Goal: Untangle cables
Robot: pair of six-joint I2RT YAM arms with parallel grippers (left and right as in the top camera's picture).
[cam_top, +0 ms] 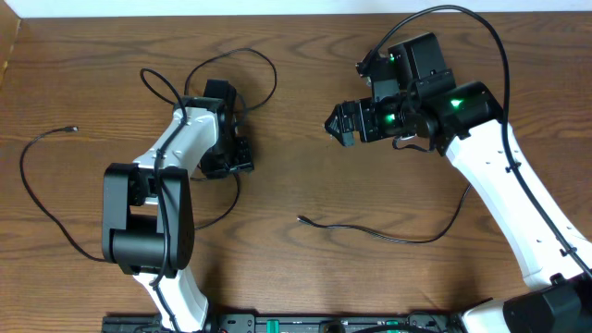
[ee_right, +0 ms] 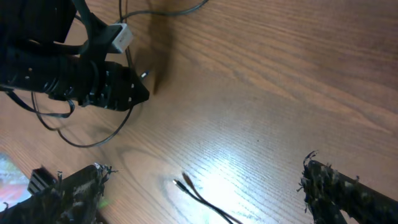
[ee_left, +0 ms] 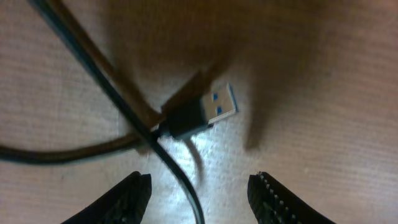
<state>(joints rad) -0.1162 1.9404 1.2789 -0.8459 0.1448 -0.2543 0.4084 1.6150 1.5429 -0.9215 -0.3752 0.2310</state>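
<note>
Overhead view: on the brown wooden counter [cam_top: 296,277] the left jaws point down into loose loops of a thin black cable [cam_top: 275,79], which lie on both sides of them. A long black strand [cam_top: 24,180] curves far out to the side of the left jaws and ends in a small plug. I cannot tell if it is the same cable as the loops.

In the left wrist view the left jaws are open, with the fingertips [ee_left: 127,196] apart and touching nothing. Just ahead of them, in line with the gap, lies a black USB plug with a blue insert [ee_left: 208,112]. A black cord crosses close beside it and runs back between the jaws.

The right jaws also stand wide open and hold nothing. A second thin black cable [ee_right: 186,185] lies on the counter and is seen between their fingertips [ee_right: 84,183], with its small plug end nearest to the gap. The rest of it runs away under the right arm.
</note>
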